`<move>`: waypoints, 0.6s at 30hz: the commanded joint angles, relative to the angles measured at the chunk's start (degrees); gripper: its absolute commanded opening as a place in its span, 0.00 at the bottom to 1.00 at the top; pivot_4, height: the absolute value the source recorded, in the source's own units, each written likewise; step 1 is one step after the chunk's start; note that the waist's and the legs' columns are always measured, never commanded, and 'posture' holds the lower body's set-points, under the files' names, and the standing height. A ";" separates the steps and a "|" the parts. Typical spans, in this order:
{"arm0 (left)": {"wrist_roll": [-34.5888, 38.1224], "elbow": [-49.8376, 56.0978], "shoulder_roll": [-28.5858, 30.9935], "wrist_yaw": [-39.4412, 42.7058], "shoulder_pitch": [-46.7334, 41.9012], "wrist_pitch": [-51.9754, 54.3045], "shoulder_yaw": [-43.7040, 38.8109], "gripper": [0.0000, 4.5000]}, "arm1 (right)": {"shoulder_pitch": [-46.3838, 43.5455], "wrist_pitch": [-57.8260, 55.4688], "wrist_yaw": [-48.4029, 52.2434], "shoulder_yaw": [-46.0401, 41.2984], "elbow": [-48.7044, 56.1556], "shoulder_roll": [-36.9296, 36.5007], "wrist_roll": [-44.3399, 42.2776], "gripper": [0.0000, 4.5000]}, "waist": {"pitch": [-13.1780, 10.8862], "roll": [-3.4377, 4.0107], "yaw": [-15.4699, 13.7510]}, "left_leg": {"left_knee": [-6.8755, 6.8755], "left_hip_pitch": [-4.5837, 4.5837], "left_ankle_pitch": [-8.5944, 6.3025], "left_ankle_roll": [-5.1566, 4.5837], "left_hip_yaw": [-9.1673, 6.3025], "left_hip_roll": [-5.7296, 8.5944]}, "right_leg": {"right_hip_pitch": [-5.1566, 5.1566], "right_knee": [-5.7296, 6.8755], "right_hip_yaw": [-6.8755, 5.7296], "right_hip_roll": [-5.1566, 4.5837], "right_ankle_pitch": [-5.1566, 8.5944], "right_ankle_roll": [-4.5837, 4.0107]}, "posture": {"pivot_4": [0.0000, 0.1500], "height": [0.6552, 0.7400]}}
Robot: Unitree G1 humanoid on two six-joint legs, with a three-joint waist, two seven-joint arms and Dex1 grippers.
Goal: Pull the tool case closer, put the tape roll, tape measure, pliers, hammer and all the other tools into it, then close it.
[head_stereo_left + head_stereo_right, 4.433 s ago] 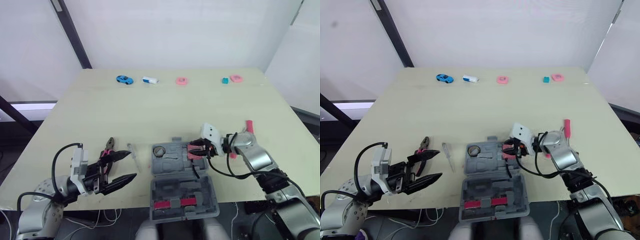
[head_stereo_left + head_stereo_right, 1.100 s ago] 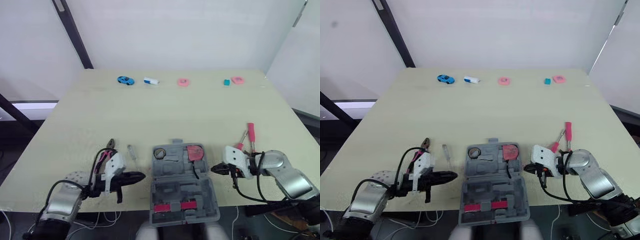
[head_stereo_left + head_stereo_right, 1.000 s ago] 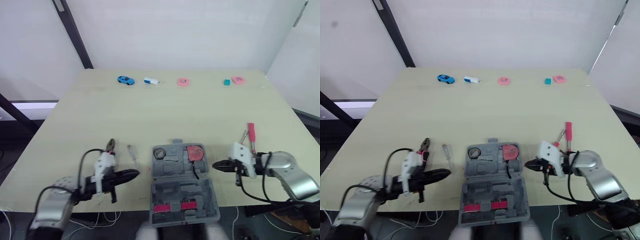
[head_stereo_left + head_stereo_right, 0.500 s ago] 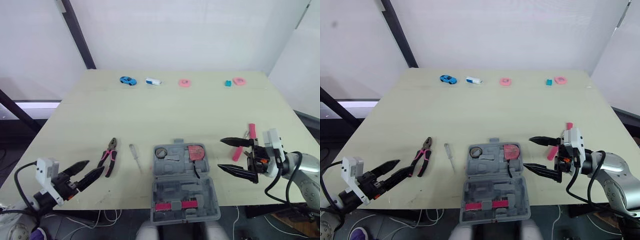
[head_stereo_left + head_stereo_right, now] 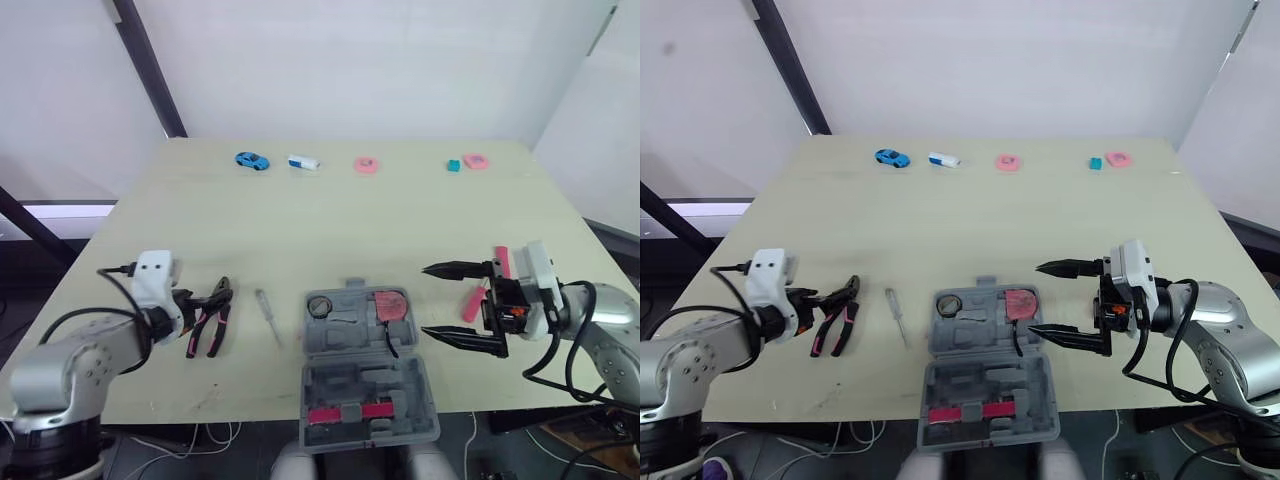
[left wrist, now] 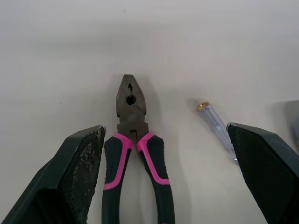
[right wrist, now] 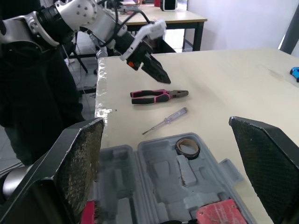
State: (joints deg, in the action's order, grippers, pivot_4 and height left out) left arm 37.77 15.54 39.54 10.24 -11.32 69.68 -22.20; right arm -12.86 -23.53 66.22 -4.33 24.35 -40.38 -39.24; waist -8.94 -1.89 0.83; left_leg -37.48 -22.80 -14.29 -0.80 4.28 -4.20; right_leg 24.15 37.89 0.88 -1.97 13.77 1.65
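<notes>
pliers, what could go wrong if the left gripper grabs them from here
The screwdriver lies close beside the pliers, near the left gripper's right finger, so that finger might catch or shove it. The pliers lie flat on the table, so the fingers could slide off the handles rather than lift them.

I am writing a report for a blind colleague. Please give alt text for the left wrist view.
Pink-handled pliers lie on the pale table, framed by the two black fingers of the open left pincer. A clear screwdriver lies beside them, apart.
</notes>
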 commanded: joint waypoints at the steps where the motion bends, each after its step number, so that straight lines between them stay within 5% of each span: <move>1: -3.76 -2.18 -1.84 -3.92 -3.95 2.74 2.74 0.98 | -0.71 0.64 -0.20 -0.44 2.18 -0.45 -0.60 1.00 | 0.00 0.00 -0.19 | 0.01 -0.01 0.00 0.00 0.02 0.00 | -0.01 0.00 -0.05 0.02 0.00 -0.01 | 1.00 1.00; 18: -15.22 -14.49 -7.81 -6.51 -10.37 1.79 8.02 0.98 | 0.36 1.49 -1.06 -0.18 2.34 -0.79 1.10 1.00 | -0.01 -0.02 -0.42 | -0.03 -0.02 0.01 0.01 0.02 0.02 | -0.04 0.02 -0.09 0.00 -0.01 -0.01 | 1.00 1.00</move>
State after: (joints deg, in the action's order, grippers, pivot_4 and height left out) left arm 23.54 1.85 31.81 2.98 -20.94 72.62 -14.84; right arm -12.25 -23.13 65.09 -4.14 24.97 -40.55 -38.20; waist -8.95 -1.90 0.41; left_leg -37.51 -22.81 -14.29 -0.79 4.29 -4.18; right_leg 24.10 37.90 0.78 -1.97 13.77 1.63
